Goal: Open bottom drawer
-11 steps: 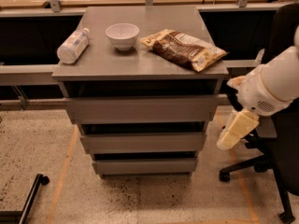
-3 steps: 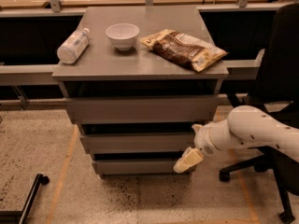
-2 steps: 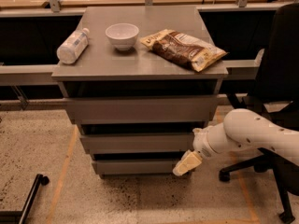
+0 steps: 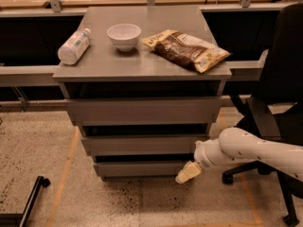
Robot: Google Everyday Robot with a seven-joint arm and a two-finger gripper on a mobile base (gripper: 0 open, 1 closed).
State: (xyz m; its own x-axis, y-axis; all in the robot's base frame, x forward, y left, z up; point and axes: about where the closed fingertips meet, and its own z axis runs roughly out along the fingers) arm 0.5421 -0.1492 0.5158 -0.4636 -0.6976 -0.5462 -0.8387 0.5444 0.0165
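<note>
A grey three-drawer cabinet (image 4: 156,66) stands on a speckled floor (image 4: 38,145), its fronts narrowing from top to bottom. The bottom drawer (image 4: 139,169) is the lowest and slimmest of the three, a plain flat grey front without a handle just above the floor. It sits under the mid-sized drawer (image 4: 142,144), which is under the widest drawer (image 4: 142,110), with a dark gap above each front. The bottom drawer looks pushed in. The gripper (image 4: 188,172), pale cream and pointing down and to the left, is at the right end of that bottom front, low and close to the floor (whether it touches the front cannot be told, but it is open). It hangs from a white arm (image 4: 251,149) that reaches in from the right edge of the camera view. On the cabinet top lie a clear plastic bottle (image 4: 73,46) on its side at the left, a white bowl (image 4: 124,35) upright near the middle, and a brown snack bag (image 4: 185,50) lying flat at the right, its corner over the edge. A black office chair (image 4: 284,74) stands to the right of the cabinet, behind the arm.
</note>
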